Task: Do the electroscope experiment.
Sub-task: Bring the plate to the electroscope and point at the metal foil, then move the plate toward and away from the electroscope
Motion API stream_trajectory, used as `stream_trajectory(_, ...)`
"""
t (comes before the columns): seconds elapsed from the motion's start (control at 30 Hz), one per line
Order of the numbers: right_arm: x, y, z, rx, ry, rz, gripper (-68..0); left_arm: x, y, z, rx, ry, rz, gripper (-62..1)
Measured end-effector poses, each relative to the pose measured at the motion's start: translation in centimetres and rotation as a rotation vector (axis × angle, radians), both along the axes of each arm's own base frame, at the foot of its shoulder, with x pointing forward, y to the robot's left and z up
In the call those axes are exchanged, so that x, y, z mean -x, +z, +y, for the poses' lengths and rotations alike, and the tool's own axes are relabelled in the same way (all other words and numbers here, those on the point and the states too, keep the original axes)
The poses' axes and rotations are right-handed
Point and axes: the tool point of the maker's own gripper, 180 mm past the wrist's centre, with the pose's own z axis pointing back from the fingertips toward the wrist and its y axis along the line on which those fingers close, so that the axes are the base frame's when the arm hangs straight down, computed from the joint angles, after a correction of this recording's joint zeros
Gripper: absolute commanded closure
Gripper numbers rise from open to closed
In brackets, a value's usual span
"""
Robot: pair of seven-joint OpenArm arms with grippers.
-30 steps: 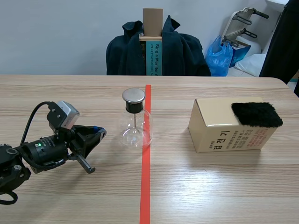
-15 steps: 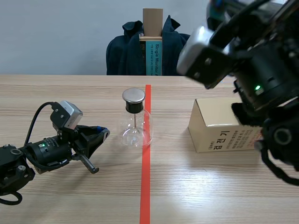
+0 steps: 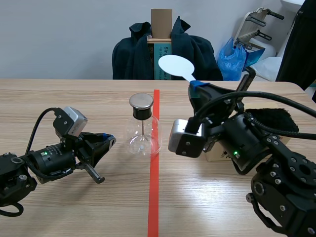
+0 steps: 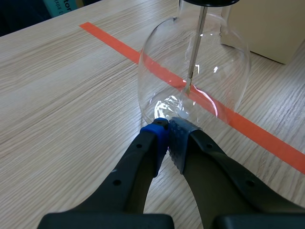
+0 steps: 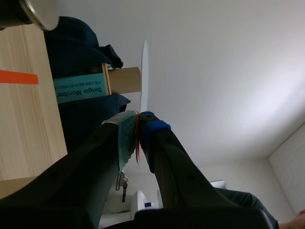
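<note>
A glass flask electroscope (image 3: 142, 133) with a metal cap (image 3: 141, 101) and a thin rod inside stands just left of the red tape line. In the left wrist view its glass bulb (image 4: 193, 76) sits directly ahead of my left gripper (image 4: 167, 128), whose pads are shut together with nothing between them. My right gripper (image 3: 195, 86) is raised to the right of the flask, shut on the handle of a flat white round paddle (image 3: 175, 65). The paddle (image 5: 144, 76) shows edge-on in the right wrist view, with the metal cap (image 5: 35, 12) off to the side.
A tan cardboard box (image 3: 217, 154) with a black fuzzy cloth (image 3: 276, 118) on top stands behind my right arm. Beyond the table's far edge is a chair with a dark jacket (image 3: 168, 49) and a blue bag (image 3: 234, 59).
My right arm has swung down from high in front of the camera to the table's right side, holding the white paddle up. The left gripper crept slightly toward the flask.
</note>
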Motion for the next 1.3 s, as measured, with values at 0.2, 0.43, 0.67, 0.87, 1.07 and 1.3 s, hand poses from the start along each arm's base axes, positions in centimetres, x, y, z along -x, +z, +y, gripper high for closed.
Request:
stream_trajectory(0.2, 0.3, -1.9, 0.3, 0.017, 0.009, 0.042, -0.8, 0.0, 0.0, 0.0, 0.000, 0.000, 0.000, -2.8)
stream_trajectory(0.43, 0.2, -3.6, 0.3, 0.029, 0.020, 0.080, -0.8, 0.0, 0.0, 0.0, 0.000, 0.000, 0.000, -2.8)
stream_trajectory(0.67, 0.1, -4.0, 0.6, 0.036, 0.048, 0.084, -0.8, 0.0, 0.0, 0.0, 0.000, 0.000, 0.000, -2.8)
stream_trajectory(0.87, 0.7, -4.0, 1.3, 0.038, 0.099, 0.078, -0.8, 0.0, 0.0, 0.0, 0.000, 0.000, 0.000, -2.8)
stream_trajectory(1.07, 1.7, -3.9, 2.4, 0.041, 0.184, 0.068, -0.8, 0.0, 0.0, 0.0, 0.000, 0.000, 0.000, -2.8)
stream_trajectory(1.3, 2.7, -3.8, 3.4, 0.049, 0.260, 0.058, -0.8, 0.0, 0.0, 0.0, 0.000, 0.000, 0.000, -2.8)
